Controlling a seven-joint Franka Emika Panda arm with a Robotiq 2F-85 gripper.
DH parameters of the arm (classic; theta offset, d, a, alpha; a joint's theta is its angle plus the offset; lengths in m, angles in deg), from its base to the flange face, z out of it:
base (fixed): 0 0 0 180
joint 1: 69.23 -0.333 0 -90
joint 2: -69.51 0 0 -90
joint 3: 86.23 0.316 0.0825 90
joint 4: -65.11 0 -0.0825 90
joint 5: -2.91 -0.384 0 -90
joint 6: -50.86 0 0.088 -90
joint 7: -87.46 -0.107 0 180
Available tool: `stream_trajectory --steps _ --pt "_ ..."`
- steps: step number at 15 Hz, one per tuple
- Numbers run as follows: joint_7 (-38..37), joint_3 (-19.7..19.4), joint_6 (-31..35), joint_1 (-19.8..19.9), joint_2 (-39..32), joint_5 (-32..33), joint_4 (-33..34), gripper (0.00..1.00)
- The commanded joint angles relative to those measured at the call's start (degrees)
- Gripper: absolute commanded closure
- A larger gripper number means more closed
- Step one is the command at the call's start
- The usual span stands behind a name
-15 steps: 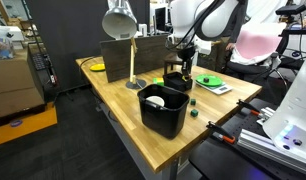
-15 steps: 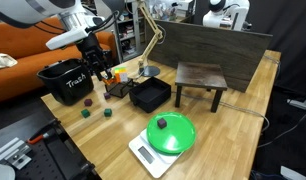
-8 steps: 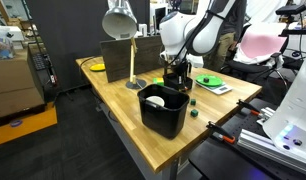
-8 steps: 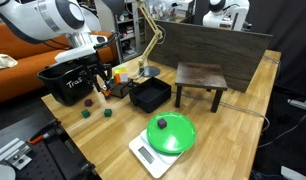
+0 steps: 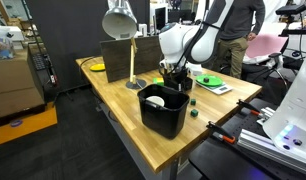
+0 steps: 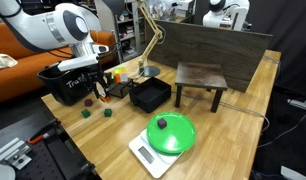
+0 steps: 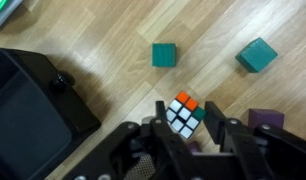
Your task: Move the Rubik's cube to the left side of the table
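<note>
Two dark fingers (image 7: 215, 125) of the gripper (image 7: 185, 108) stand on either side of the Rubik's cube (image 7: 183, 116), close against its flanks. It is pinched between the pads. The cube is held above the light-wood table (image 7: 103, 40), just beside the black bin (image 7: 28, 110).

In both exterior views the gripper (image 5: 174, 72) (image 6: 97, 92) points down at the table (image 5: 118, 118) (image 6: 228, 135), low and right next to the bin (image 5: 163, 110) (image 6: 65, 82).

Farther from the bin than the cube, two teal blocks (image 7: 164, 55) (image 7: 256, 55) lie apart from each other on the bare wood, one nearer the bin than the other. A dark purplish thing (image 7: 263, 120) sits beyond the cube, partly behind the gripper, too cut off to name.

A shallow black tray (image 6: 150, 95) sits near the bin, with the gripper between them. A desk lamp (image 5: 118, 20) (image 6: 148, 40) stands behind the bin. A white scale carrying a green plate (image 6: 169, 135) (image 5: 211, 82) lies well apart from it, as does a small dark stool (image 6: 200, 75).
</note>
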Motion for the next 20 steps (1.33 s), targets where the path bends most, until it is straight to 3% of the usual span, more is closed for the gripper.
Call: stream_trajectory --steps 1,6,7,8,9,14,20 --pt "1.6 -1.4 1.7 -1.1 -2.2 -1.4 1.2 0.83" --pt "3.5 -1.7 2.9 -1.0 -4.5 -4.1 1.4 0.83" --pt "3.9 -1.7 3.1 -1.0 -4.8 -4.7 1.4 0.57" --pt "4.3 -1.8 3.4 -1.1 -4.8 -5.3 1.3 0.48" --pt "4.7 -1.9 3.4 -1.1 -4.7 -5.9 1.2 0.32" --pt "4.2 -2.4 3.2 -1.4 -2.4 -7.2 0.0 0.02" --pt "3.2 -2.1 4.7 -0.6 4.8 -9.4 -4.1 0.00"
